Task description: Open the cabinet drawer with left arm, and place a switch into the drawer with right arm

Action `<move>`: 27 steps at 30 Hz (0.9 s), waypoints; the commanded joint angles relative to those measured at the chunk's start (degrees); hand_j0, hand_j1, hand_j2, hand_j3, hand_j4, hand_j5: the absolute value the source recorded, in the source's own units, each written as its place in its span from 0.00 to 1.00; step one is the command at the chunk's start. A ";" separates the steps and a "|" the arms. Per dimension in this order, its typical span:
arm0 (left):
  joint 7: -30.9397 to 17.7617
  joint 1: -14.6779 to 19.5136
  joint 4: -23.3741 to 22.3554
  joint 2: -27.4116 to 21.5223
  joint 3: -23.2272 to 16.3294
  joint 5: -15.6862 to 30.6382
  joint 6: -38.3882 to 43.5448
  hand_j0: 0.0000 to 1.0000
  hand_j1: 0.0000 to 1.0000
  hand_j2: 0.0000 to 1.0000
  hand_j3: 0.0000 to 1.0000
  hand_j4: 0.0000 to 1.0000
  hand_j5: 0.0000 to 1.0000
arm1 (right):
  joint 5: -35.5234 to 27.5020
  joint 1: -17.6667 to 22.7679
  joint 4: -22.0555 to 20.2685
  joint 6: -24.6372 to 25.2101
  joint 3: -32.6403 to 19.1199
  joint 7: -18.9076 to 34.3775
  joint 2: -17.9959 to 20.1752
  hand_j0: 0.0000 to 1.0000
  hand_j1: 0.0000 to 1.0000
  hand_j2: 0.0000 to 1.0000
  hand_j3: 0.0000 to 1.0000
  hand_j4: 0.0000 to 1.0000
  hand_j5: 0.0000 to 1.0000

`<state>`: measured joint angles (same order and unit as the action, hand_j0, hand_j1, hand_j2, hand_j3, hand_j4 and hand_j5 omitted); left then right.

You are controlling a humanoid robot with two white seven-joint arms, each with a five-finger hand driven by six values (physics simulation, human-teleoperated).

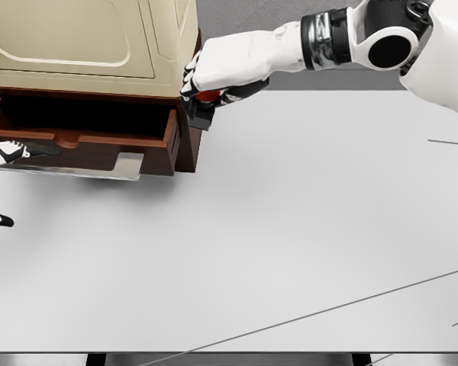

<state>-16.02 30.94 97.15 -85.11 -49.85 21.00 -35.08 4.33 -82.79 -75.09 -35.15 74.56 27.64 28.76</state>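
The table stretches wide and bare in front of me, and the cabinet stands at its far left corner. Its drawer is pulled out toward me, dark inside.

My right hand is closed around the switch, a small dark thing with a red part just showing under my fingers. I hold it beside the cabinet's right edge, above the drawer's right end and not over the opening. If I let go here, I judge the switch strikes the drawer's side wall or drops to the table beside it. Moving left, my knuckles may knock the cabinet's front.

My left hand shows at the left edge by the drawer front; I cannot tell its grip. If it slips, the drawer may shift.
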 commanded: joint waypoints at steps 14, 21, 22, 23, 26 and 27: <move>0.02 -2.03 0.06 0.29 -0.07 0.88 0.08 1.00 1.00 1.00 1.00 1.00 1.00 | -0.29 -0.09 -0.15 0.15 -0.47 -0.04 0.42 0.51 0.51 0.51 0.51 0.51 0.51; 0.11 -2.90 0.15 -0.24 -0.07 0.88 0.08 1.00 1.00 1.00 1.00 1.00 1.00 | -0.29 -0.09 -2.52 0.15 -0.56 -0.22 0.69 0.51 0.51 0.51 0.51 0.51 0.51; 0.11 -2.90 0.15 -0.32 0.02 0.88 0.08 1.00 1.00 1.00 1.00 1.00 1.00 | -0.29 0.00 -2.61 0.15 -0.56 -0.22 0.77 0.51 0.51 0.51 0.51 0.51 0.51; 0.11 -2.90 0.24 -0.41 0.02 0.88 0.08 1.00 1.00 1.00 1.00 1.00 1.00 | -0.38 0.00 -3.66 0.15 -0.65 -0.31 0.95 0.51 0.51 0.51 0.51 0.51 0.51; 0.11 -2.99 0.50 -0.59 0.02 0.88 0.08 1.00 1.00 1.00 1.00 1.00 1.00 | -0.38 -0.18 -3.84 0.15 -0.65 -0.31 0.51 0.51 0.51 0.51 0.51 0.51 0.51; 0.02 -2.99 0.50 -0.59 0.02 0.79 0.08 1.00 1.00 1.00 1.00 1.00 1.00 | -0.46 -0.18 -3.84 0.15 -0.65 -0.31 0.16 0.51 0.51 0.51 0.51 0.51 0.51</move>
<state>-15.94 27.95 97.54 -85.54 -49.93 21.42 -35.08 4.27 -82.97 -78.54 -35.14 74.01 27.38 29.20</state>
